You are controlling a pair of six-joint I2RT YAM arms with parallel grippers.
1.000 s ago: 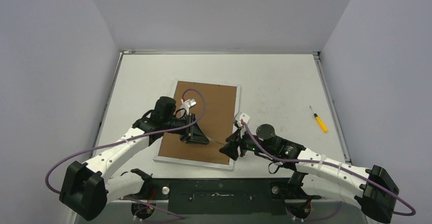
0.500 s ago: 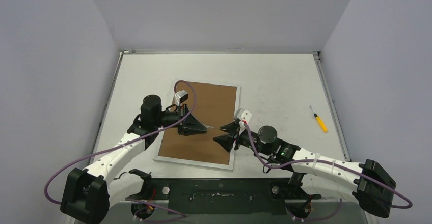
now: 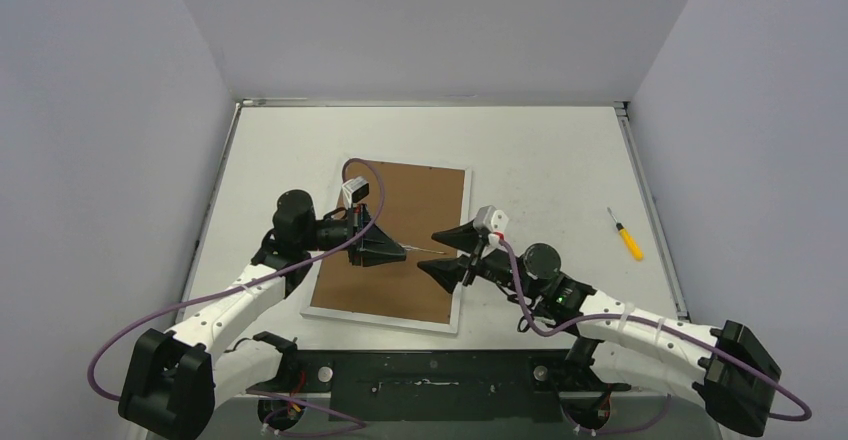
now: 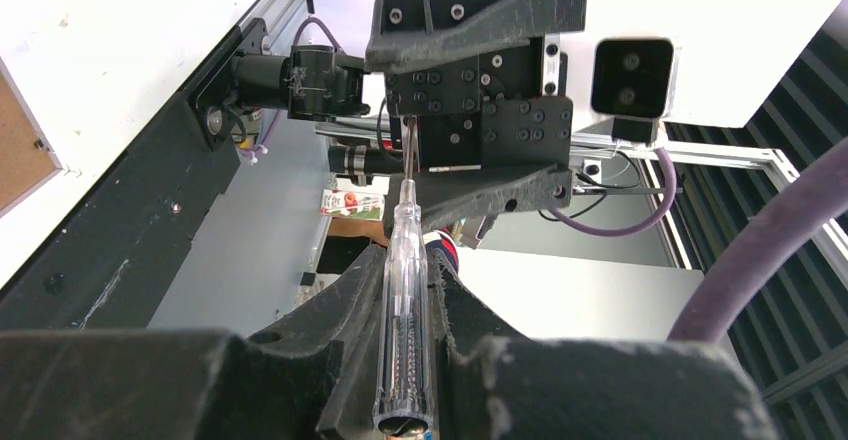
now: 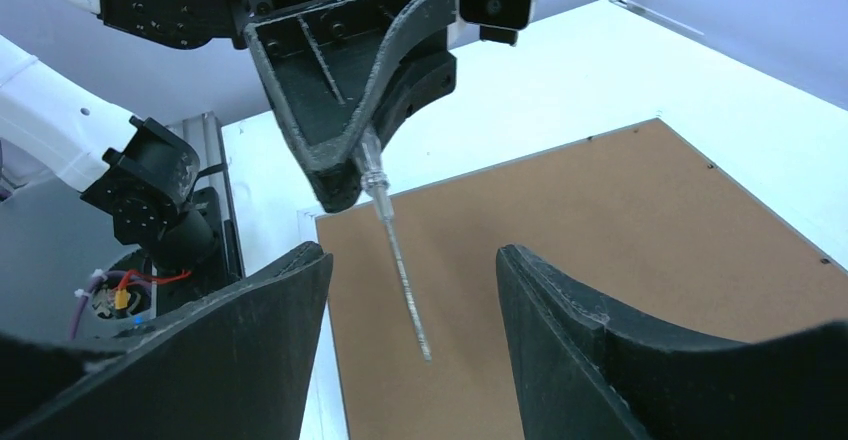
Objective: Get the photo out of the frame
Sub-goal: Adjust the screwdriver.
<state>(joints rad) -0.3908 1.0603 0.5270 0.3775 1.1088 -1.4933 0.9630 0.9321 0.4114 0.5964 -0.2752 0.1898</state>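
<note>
The frame (image 3: 425,200) lies face down on the table, its brown back up inside a narrow white border; the right wrist view also shows the frame (image 5: 620,230). The photo is hidden. My left gripper (image 3: 398,252) hovers over the frame, shut on a clear-handled screwdriver (image 4: 405,320). Its thin shaft (image 3: 425,252) points right, at my right gripper (image 3: 430,253). That gripper stands open at the frame's right edge, facing the left one. In the right wrist view, the screwdriver (image 5: 400,260) ends in the gap of my right gripper (image 5: 412,252), touching neither finger.
A yellow-handled screwdriver (image 3: 629,235) lies on the table at the right, near the metal side rail. White walls enclose the table on the left, back and right. The arm bases sit along the near edge.
My left gripper rose higher over the frame's back and turned level, the screwdriver now pointing right. My right gripper rose to face it and its jaws spread wider.
</note>
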